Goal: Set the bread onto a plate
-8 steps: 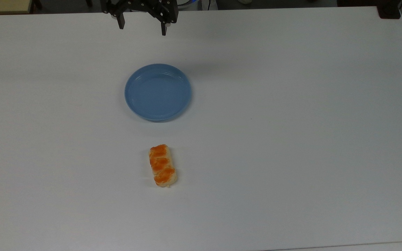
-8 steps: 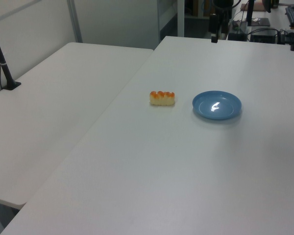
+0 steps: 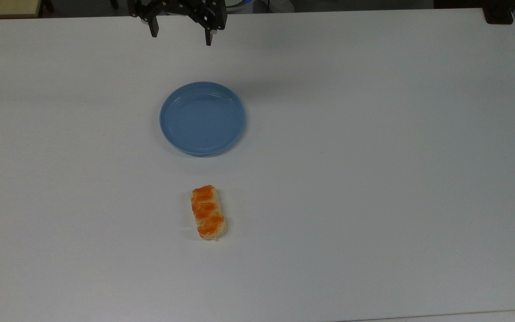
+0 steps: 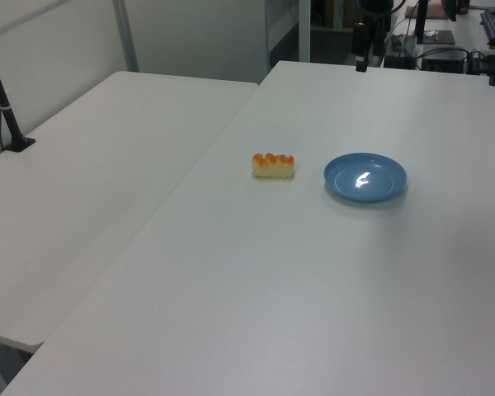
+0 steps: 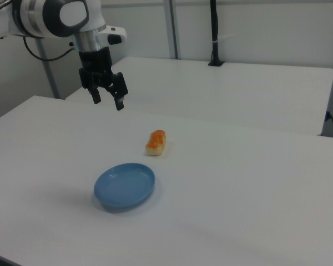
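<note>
While the two fingers [image 5: 94, 95] stand spread apart with nothing between them, the gripper [image 3: 180, 36] hangs above the far edge of the table [image 3: 373, 179], at the top of the top view. Compared with half a second ago it has stayed where it was, its fingertips showing just as much of themselves; the arm [image 5: 55, 16] behind it has not moved. That tells me the reach toward the bread has not yet begun, and the task is at its very start.

Nearer in, the plate [image 3: 202, 118] lies below the gripper in the top view, bare. The bread [image 3: 208, 212] rests further down again, well apart from the plate, lying lengthwise on the table, glazed side up. Neither has moved.

By count: one gripper with two fingers, one plate, one bread of three lumps, and a second table [image 4: 107, 165] alongside at the left view's left.
</note>
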You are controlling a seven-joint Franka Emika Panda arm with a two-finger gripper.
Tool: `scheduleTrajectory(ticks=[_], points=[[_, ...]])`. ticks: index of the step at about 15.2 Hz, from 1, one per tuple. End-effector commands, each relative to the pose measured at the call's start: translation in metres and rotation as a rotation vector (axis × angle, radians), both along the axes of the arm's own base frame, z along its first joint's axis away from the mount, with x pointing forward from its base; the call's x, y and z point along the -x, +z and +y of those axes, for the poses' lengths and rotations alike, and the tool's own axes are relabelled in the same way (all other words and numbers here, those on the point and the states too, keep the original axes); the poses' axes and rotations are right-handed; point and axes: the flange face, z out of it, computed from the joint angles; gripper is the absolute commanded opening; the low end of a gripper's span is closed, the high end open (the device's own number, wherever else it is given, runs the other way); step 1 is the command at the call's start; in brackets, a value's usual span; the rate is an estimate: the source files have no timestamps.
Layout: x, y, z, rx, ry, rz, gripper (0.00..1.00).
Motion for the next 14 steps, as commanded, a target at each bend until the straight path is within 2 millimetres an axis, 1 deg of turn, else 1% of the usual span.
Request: scheduleTrajectory(ticks=[1, 5, 7, 9, 11, 12, 14], points=[[0.001, -0.004, -0.003, 0.004, 0.045, -0.011, 1.0], [-0.001, -0.007, -0.002, 0.006, 0.053, -0.008, 1.0], [-0.005, -0.014, -0.002, 0.007, 0.078, 0.003, 1.0], [-0.01, -0.015, -0.003, 0.01, 0.107, -0.02, 1.0], [-0.022, -0.032, -0.005, 0.011, 0.126, -0.018, 1.0], [-0.03, -0.034, -0.005, 0.015, 0.14, -0.029, 1.0], [-0.043, -0.05, -0.006, 0.018, 0.187, -0.039, 1.0]])
